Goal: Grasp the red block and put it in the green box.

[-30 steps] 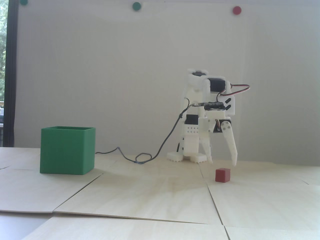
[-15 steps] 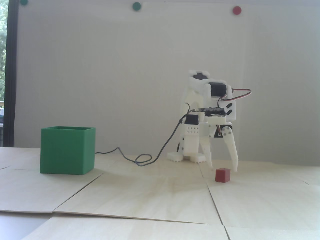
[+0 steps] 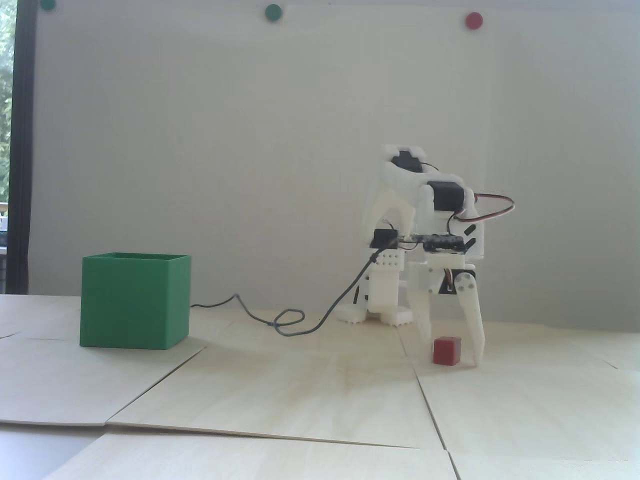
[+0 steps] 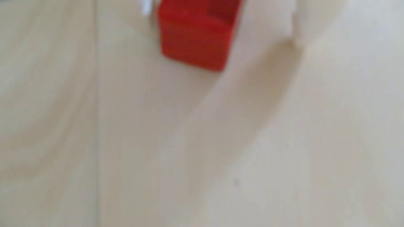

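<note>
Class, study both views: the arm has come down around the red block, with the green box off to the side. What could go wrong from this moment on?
1. In the fixed view the open tool straddles the red block off-centre; closing may push or twist it rather than grip it.
2. One fingertip seems to touch the table, so it could scrape.
3. The green box is tall; a low carry might hit its wall.

I see a plain red block [image 3: 446, 350], bright red in the blurred wrist view [image 4: 196, 35], a solid green box [image 3: 135, 300] at left, a white arm [image 3: 425, 225] with black motors, pale wood-grain boards [image 3: 300, 390].
</note>
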Controlling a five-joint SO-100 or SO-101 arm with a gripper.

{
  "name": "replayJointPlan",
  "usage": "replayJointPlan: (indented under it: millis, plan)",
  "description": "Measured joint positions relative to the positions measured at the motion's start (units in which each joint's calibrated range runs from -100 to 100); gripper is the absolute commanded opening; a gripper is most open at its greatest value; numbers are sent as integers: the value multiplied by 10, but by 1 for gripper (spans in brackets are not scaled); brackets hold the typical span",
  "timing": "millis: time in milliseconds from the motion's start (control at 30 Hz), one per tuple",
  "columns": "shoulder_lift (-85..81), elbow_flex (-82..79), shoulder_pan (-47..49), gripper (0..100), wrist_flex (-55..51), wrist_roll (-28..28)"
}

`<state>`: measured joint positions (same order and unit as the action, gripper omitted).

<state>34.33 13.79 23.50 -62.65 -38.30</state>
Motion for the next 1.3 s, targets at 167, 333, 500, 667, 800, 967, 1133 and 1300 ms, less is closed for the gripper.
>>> replayJointPlan:
  millis: [167,333,500,667,800,967,1133,1300]
  plan:
    - [27,48,11,3,7,2]
    - [27,48,11,3,7,2]
    - [27,48,15,2,7,2]
    - [28,48,16,2,28,10]
    - [14,47,5,2,28,12]
    - [-106,47,-73,2,-27,12]
    - [-193,47,-160,2,-78,12]
    - [-255,47,-335,2,-90,10]
